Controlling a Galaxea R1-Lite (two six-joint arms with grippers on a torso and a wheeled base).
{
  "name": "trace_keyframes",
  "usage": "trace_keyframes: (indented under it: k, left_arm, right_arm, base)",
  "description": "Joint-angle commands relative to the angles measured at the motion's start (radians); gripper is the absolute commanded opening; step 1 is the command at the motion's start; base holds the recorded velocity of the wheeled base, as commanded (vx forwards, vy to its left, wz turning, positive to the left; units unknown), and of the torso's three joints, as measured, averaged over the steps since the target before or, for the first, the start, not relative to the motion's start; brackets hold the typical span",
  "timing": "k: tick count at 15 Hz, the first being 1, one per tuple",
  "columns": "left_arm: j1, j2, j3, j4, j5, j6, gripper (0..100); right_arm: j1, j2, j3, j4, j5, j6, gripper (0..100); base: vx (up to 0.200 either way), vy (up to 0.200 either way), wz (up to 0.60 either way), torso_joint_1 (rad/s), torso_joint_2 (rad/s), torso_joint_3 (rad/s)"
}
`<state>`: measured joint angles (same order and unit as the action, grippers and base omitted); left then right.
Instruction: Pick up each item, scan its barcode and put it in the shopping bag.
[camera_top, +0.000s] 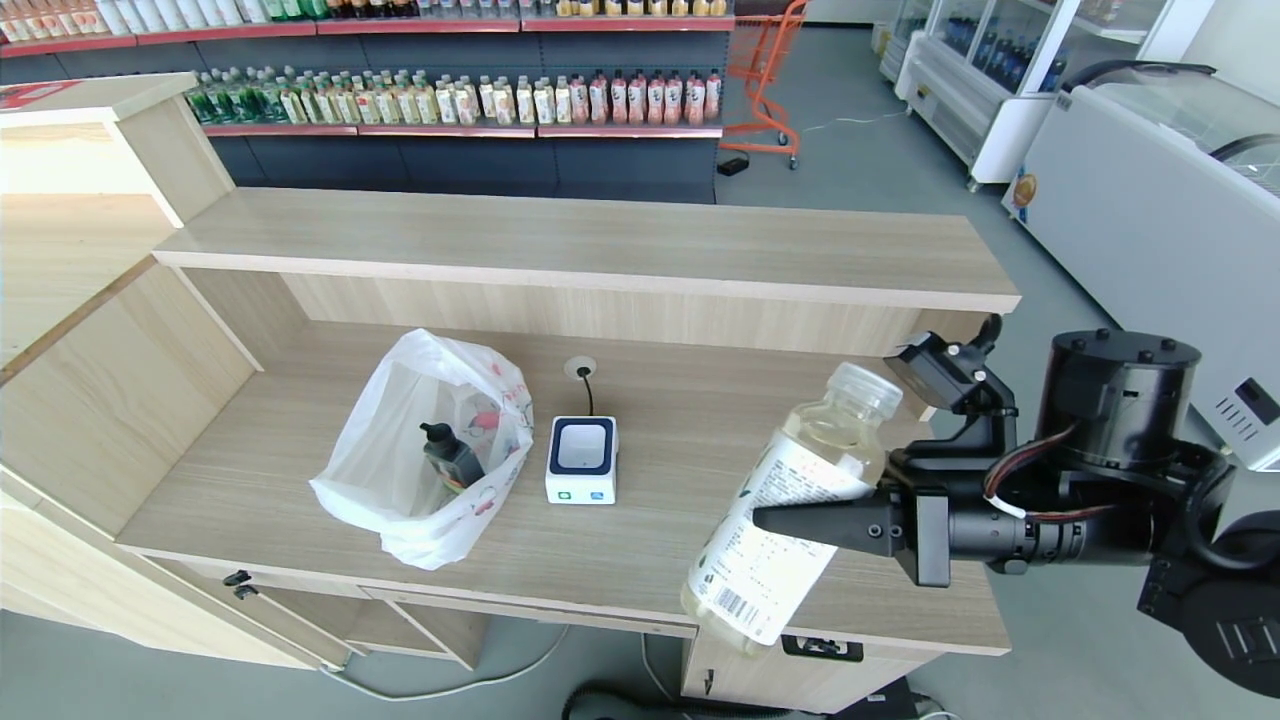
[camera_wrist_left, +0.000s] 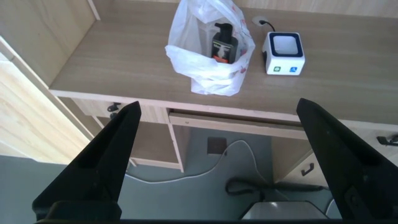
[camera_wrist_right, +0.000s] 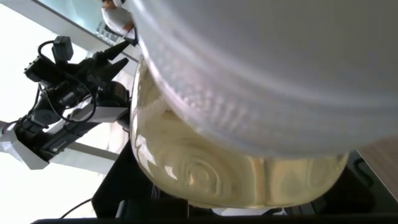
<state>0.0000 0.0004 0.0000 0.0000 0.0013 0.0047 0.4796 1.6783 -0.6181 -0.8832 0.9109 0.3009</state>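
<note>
In the head view, the right gripper (camera_top: 775, 516) was clenched on a clear plastic bottle with pale liquid and a white label (camera_top: 765, 575). One black finger (camera_top: 820, 522) lay across the front of the label. We could not see the other finger behind the bottle. The bottle was tilted, with its clear cap toward 1 o'clock and its base toward 7 o'clock. It was off the light wooden counter (camera_top: 660, 420) and its base overlapped the counter's near edge. A printed barcode (camera_top: 733, 603) near the base faced the head camera.

A white plastic shopping bag (camera_top: 400, 470) stood open on the counter, with a dark pump bottle (camera_top: 452, 455) upright inside it. At 3 o'clock from the bag, just beside it, sat a small white scanner box with a dark-framed window (camera_top: 581, 458). The held bottle was at 4 o'clock from this scanner, well apart from it.

The left gripper (camera_wrist_left: 219, 112) was released, its two black fingers spread wide with nothing between them. It hung in front of the counter's near edge.
</note>
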Motion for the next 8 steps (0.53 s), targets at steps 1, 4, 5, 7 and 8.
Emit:
trace_keyframes:
  k: [1, 4, 5, 7, 8]
  left_arm:
    - [0.0, 0.001, 0.0, 0.0, 0.0, 0.0, 100]
    - [0.0, 0.001, 0.0, 0.0, 0.0, 0.0, 100]
    - [0.0, 0.001, 0.0, 0.0, 0.0, 0.0, 100]
    - [0.0, 0.001, 0.0, 0.0, 0.0, 0.0, 100]
    - [0.0, 0.001, 0.0, 0.0, 0.0, 0.0, 100]
  right_arm:
    - [0.001, -0.003, 0.0, 0.0, 0.0, -0.002, 0]
    - [-0.007, -0.012, 0.0, -0.028, -0.029, -0.037, 0]
    - [-0.029, -0.015, 0.001, -0.034, -0.064, -0.111, 0]
    - [-0.111, -0.037, 0.024, -0.037, -0.184, -0.35, 0]
    - [-0.153, -0.051, 0.034, -0.034, -0.283, -0.451, 0]
  base:
    - [0.0, 0.0, 0.0, 0.0, 0.0, 0.0]
    - [0.0, 0.0, 0.0, 0.0, 0.0, 0.0]
    - [0.0, 0.0, 0.0, 0.0, 0.0, 0.0]
    - [0.0, 0.0, 0.0, 0.0, 0.0, 0.0]
    - [0.0, 0.0, 0.0, 0.0, 0.0, 0.0]
